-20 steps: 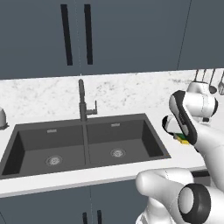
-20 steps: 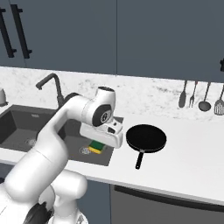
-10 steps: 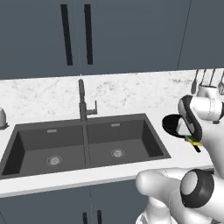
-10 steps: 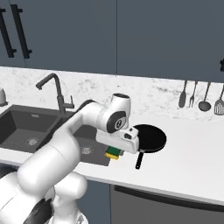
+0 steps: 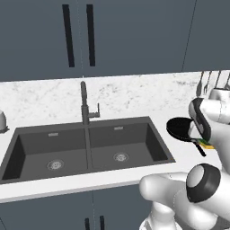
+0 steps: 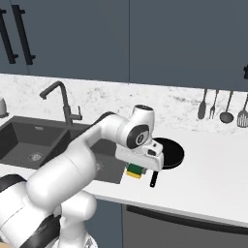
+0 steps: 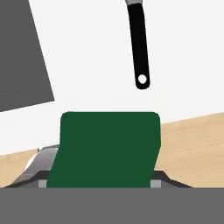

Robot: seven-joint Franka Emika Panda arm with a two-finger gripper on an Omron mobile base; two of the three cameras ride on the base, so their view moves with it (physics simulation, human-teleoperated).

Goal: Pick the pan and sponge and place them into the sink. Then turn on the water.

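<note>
My gripper [image 7: 98,183] is shut on the sponge [image 7: 107,148], whose green top spreads between the fingertips. The sponge [image 6: 135,170] hangs under the hand just above the white counter, near its front edge and right of the sink [image 6: 19,140]. Close behind it, the black pan [image 6: 169,152] lies flat on the counter, and its thin handle [image 7: 139,43] points toward the counter's front. From the left base camera, the sponge [image 5: 206,143] peeks out beside the arm, just past the pan [image 5: 182,128]. No water falls from the tall dark faucet [image 5: 84,103] into the sink [image 5: 90,130].
Several steel utensils [image 6: 223,104] hang on the marble backsplash at the far right. A small pale object [image 5: 2,121] stands at the counter's left edge. Dark cabinets run above and below the counter. Wooden floor [image 7: 197,144] shows past the counter's front edge.
The arm has swung right along the counter's front, away from the sink, carrying the sponge with it up to the pan's handle. The pan has not moved.
</note>
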